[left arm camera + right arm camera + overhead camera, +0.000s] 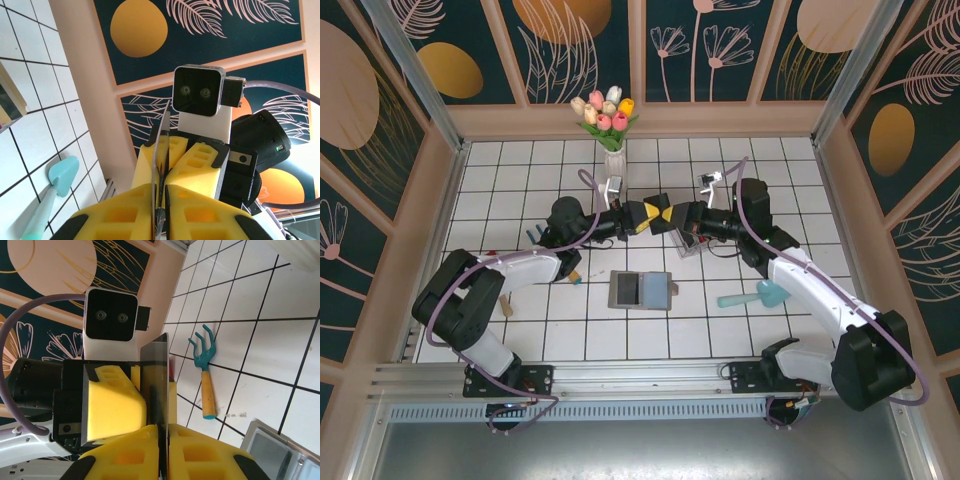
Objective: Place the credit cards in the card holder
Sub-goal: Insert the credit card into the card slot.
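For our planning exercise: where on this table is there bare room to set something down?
Bare: near tiles between the wallet and the front rail; far corners beside the vase. Crowded: the middle, where left gripper and right gripper meet on a card.

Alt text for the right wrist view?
Both claws pinch one dark card: the right claw from below, the left claw opposite, its camera facing the lens. A teal rake and a corner of the grey card holder lie on white tiles.
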### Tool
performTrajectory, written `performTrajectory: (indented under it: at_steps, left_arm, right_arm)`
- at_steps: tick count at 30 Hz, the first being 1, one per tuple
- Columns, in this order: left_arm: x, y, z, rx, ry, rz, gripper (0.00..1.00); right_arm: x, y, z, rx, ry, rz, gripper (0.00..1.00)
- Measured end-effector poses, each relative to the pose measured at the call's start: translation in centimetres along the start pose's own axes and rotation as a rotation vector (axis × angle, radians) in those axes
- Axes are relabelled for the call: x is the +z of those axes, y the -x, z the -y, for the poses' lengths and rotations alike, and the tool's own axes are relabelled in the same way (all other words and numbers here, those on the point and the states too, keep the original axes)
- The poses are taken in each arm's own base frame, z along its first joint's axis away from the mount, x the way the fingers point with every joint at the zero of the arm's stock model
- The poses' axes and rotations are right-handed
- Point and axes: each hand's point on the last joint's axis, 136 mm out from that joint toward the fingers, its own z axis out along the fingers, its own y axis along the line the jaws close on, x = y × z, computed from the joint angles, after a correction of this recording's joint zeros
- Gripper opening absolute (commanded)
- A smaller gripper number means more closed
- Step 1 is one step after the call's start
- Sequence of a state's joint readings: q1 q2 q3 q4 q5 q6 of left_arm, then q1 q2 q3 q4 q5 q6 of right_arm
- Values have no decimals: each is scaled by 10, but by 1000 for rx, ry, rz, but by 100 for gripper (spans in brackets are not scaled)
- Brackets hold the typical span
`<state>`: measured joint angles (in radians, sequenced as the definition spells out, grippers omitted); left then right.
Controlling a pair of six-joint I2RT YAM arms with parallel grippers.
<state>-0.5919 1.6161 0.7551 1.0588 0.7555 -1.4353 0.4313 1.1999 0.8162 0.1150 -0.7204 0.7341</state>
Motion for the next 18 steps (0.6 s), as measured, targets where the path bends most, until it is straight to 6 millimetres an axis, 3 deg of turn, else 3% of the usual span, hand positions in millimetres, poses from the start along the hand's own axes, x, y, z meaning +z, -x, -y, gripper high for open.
performTrajectory:
  at_steps: [5,12,15,18]
  left_arm:
    - [-2,-3,-5,-14,7,-2,17]
    - [-8,-11,-20,-51,36,-2,3]
    - [-13,-19,-25,-61,52,-1,0]
    - [-22,-27,-32,-45,92,-3,0]
  right_arm:
    - [-1,-3,7,20,-13,-3,11]
    - [1,-13,19,82,-15,-10,11]
    - [2,-23,23,111,-13,-20,22]
    - [-1,-29,40,141,-81,5,32]
